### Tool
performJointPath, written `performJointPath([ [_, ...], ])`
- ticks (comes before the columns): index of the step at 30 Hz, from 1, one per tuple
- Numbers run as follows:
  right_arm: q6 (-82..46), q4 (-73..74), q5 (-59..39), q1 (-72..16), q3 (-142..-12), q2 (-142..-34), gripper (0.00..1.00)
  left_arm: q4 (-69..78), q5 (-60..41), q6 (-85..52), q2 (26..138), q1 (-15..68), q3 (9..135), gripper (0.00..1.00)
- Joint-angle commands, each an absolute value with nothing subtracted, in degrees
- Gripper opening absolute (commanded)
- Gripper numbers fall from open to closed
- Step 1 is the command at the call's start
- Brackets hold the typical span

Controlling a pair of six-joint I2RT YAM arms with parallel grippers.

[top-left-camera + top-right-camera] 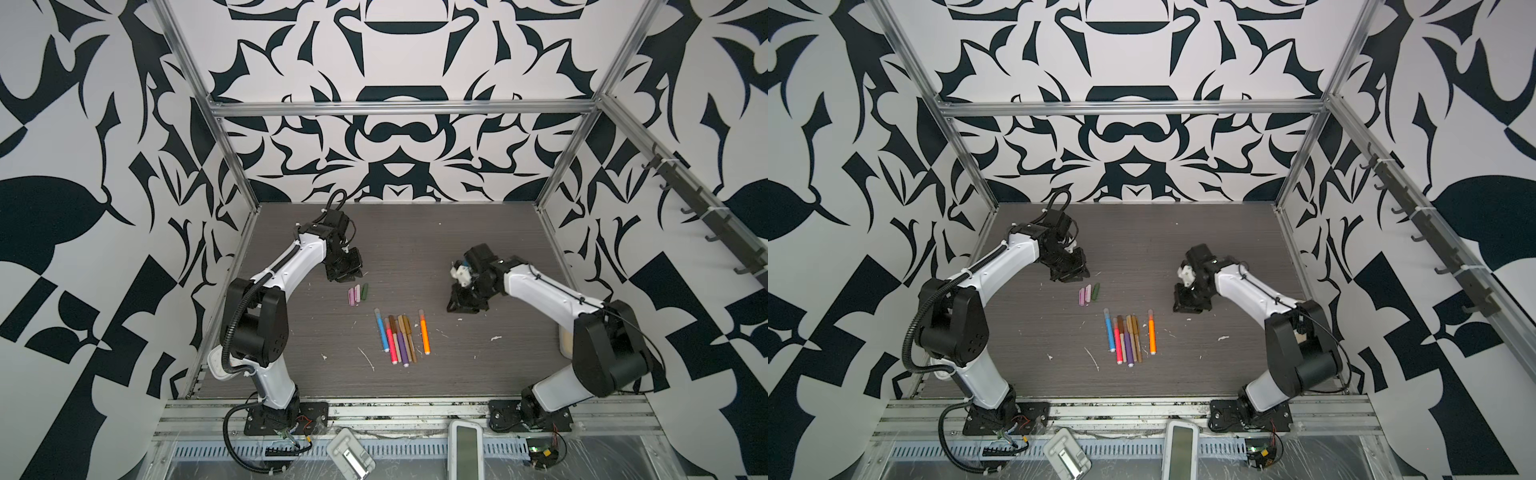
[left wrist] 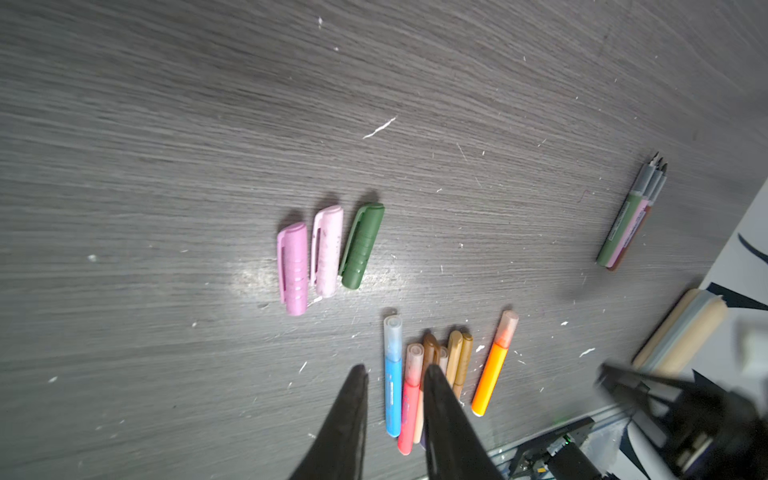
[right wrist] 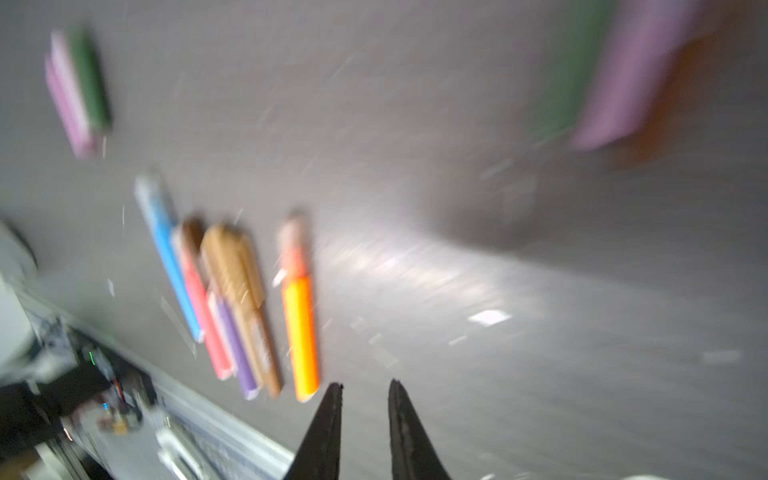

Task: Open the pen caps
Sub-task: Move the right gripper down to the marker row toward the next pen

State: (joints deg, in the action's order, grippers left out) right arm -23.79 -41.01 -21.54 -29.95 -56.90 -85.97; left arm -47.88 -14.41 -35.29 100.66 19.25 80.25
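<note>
Three loose pen caps lie side by side on the grey table: pink [image 2: 293,268], pale pink [image 2: 327,249] and dark green [image 2: 361,245]; in both top views they show left of centre [image 1: 357,294] [image 1: 1089,293]. Nearer the front lies a row of capped pens [image 1: 397,337] [image 1: 1126,338], with an orange pen [image 1: 424,332] [image 2: 494,365] slightly apart. Three uncapped pens [image 2: 627,216] lie bunched further right. My left gripper [image 2: 395,370] [image 1: 347,272] hovers behind the caps, open a little, holding nothing. My right gripper [image 3: 365,384] [image 1: 459,303] is narrowly open and empty; its view is blurred.
White flecks and scratches [image 1: 366,358] dot the table. A beige roll [image 2: 681,328] lies against the right wall. A white device [image 1: 465,449] and a small grey one [image 1: 349,455] rest on the front rail. Metal frame posts border the table.
</note>
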Motion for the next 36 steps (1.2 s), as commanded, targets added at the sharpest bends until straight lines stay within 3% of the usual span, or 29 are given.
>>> performJointPath([
  [1,-30.75,-40.76,-15.85,-40.46,-55.73,-83.59,0.23,-41.05,-14.96,-41.6,98.95,18.9,78.24,0.33],
  [9,-34.19,-40.44,-11.92,-51.61,-56.6,-85.97,0.23,-24.81,-13.13,-50.37,91.83,18.54,72.26,0.66],
  [12,-34.67,-39.42,-12.13,-53.45,-56.18,-87.95,0.23,-15.86,-9.42,-53.58,85.38,18.54,67.18,0.99],
  [24,-34.1,-38.32,-13.18,-54.86,-59.92,-95.68,0.24,-18.58,-7.25,-54.94,80.11,16.3,64.02,1.0],
  [36,-34.27,-39.38,-12.57,-55.5,-62.05,-100.27,0.24,-20.28,-10.96,-56.77,80.71,12.54,62.35,0.82],
])
